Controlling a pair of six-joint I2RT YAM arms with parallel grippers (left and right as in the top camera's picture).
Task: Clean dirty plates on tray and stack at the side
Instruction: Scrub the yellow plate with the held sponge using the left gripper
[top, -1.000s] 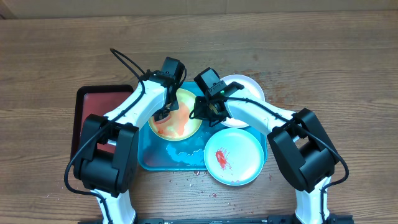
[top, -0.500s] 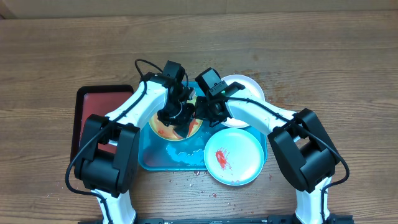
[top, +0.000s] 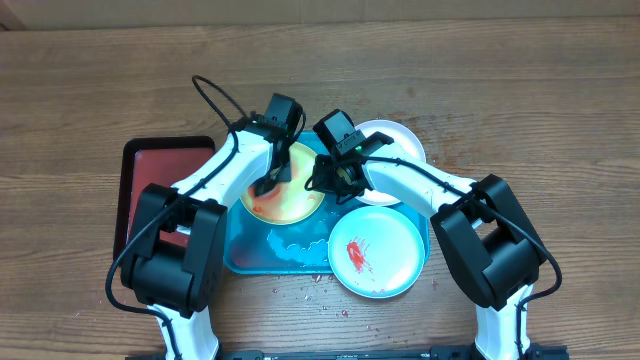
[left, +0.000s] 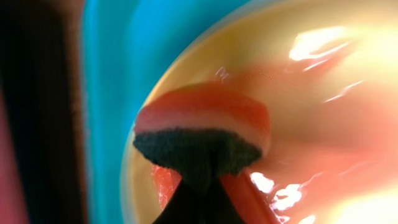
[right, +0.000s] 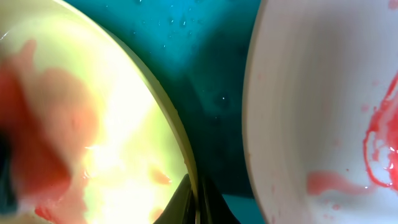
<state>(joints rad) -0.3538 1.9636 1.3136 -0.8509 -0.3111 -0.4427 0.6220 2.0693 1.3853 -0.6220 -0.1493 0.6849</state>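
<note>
Pinched yellow-green plate (top: 296, 203) at rim with right gripper (right: 194, 200); clenched sponge (left: 202, 132) in left gripper (top: 270, 181); needed firm, flat strokes.

brown wood-grain table (top: 520, 90), planks running sideways, soft even light

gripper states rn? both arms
Left gripper: shut on the sponge, which sits on the yellow-green plate.
Right gripper: fingers shut on that plate's rim.
</note>
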